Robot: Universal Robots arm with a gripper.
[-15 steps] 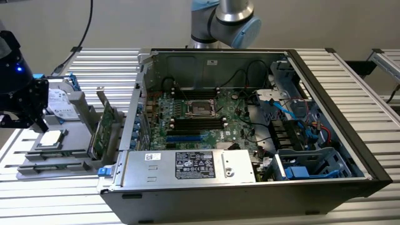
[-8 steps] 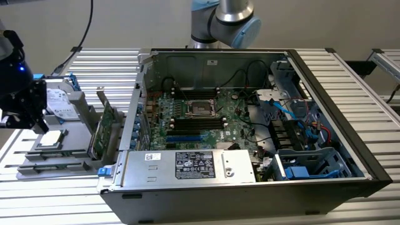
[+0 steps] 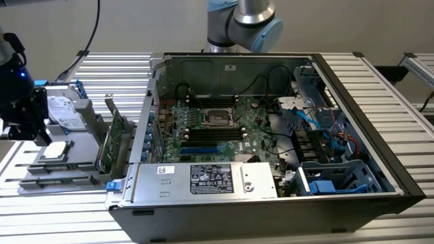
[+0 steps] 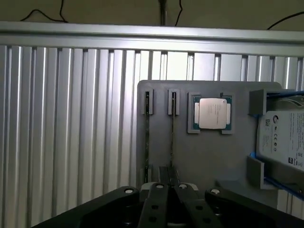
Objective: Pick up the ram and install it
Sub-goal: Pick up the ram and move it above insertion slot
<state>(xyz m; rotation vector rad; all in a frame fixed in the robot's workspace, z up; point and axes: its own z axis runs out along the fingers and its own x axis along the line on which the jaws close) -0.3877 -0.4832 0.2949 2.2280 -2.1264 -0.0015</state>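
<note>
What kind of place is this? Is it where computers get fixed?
Probably a robot lab's workbench, not a shop. A robot arm stands behind an open computer case on a slatted metal table, and a gray tray holds loose parts like a processor.

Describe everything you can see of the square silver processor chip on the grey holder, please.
The processor chip is square, with a flat, silver, metal-looking lid; a green edge shows at its corners. Its printed marking is too small to read. It lies flat, face up, in a framed recess of the grey holder, between the two narrow slots and the hard drive. Only the holder touches it. In the exterior view it lies to the left of the open computer case.
</note>
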